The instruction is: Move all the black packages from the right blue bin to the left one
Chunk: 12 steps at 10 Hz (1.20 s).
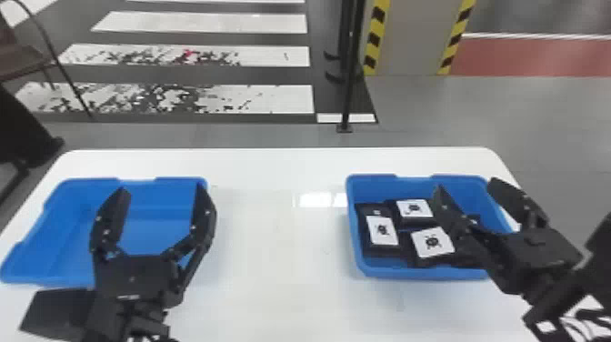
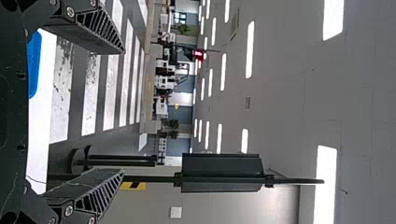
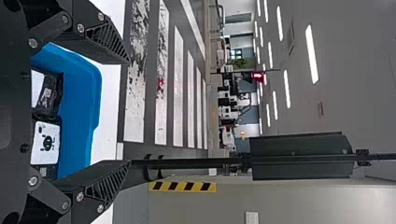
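Progress: likely at the very start, with the whole transfer to do.
Right bin [image 1: 386, 272]: holds the black packages [image 1: 433, 242]; three white labels face up in the head view, with more dark packaging partly hidden by the right arm, so the full count cannot be told.
Left bin [image 1: 27, 278]: bare blue plastic wherever its inside can be seen; nothing appears delivered.
Right gripper [image 1: 465, 183]: fingers spread, nothing between them; it hangs over the far-right part of the right bin, apart from the labelled packages as far as can be judged.
Left gripper [image 1: 160, 188]: fingers wide apart, nothing held, in front of the left bin's interior.
Table [image 1: 282, 254]: white, carrying both bins with a broad gap between.
Remaining: every package seen needs lifting across.
Next: probably the right gripper tips down and closes on one package, minding its neighbours.
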Motion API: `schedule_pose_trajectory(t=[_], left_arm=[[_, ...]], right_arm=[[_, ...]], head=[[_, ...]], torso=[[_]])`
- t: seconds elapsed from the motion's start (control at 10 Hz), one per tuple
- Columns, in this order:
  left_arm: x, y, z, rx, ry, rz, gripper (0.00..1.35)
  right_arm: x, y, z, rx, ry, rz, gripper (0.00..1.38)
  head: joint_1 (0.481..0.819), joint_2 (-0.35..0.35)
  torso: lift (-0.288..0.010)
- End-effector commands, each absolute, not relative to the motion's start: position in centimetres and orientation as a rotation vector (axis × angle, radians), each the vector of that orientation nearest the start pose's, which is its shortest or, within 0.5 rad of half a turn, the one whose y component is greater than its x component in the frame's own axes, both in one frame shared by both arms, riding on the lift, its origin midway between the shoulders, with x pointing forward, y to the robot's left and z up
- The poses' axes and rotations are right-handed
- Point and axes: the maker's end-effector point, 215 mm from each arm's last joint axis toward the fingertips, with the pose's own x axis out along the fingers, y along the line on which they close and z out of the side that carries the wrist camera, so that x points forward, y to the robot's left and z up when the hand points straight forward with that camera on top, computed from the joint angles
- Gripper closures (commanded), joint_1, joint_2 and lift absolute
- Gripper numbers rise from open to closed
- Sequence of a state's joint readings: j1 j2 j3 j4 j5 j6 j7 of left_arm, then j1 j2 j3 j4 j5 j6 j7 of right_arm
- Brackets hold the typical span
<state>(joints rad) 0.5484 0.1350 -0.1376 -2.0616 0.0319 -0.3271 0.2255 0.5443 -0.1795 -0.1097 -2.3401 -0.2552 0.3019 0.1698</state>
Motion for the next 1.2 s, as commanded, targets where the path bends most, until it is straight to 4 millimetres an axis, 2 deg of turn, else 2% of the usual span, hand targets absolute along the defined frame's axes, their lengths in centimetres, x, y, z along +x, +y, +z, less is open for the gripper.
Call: schedule_pose_trajectory(t=[0.0, 0.5, 0.6, 0.9, 1.1], left_arm=[[41.7, 21.1, -25.8, -0.042, -0.255, 0.038, 0.14], [41.6, 21.2, -25.8, -0.043, -0.255, 0.038, 0.14], [41.6, 21.2, -25.7, -0.044, -0.260, 0.038, 0.15], [41.6, 21.0, -25.3, -0.048, -0.271, 0.035, 0.15], [41.7, 20.9, -25.1, -0.048, -0.276, 0.033, 0.15]], right_arm=[[43.6, -22.8, -27.4, 0.042, 0.070, 0.229, 0.29], [43.6, -22.8, -27.4, 0.042, 0.070, 0.229, 0.29], [43.6, -22.7, -28.1, 0.047, 0.094, 0.230, 0.29], [44.9, -22.1, -31.7, 0.051, 0.251, 0.249, 0.29], [46.2, -22.0, -36.7, 0.062, 0.427, 0.283, 0.29]], head=[[0.695, -0.022], [0.695, -0.022], [0.695, -0.021], [0.695, -0.019], [0.695, -0.015]], torso=[[-0.154], [-0.154], [-0.154], [-0.154], [-0.154]])
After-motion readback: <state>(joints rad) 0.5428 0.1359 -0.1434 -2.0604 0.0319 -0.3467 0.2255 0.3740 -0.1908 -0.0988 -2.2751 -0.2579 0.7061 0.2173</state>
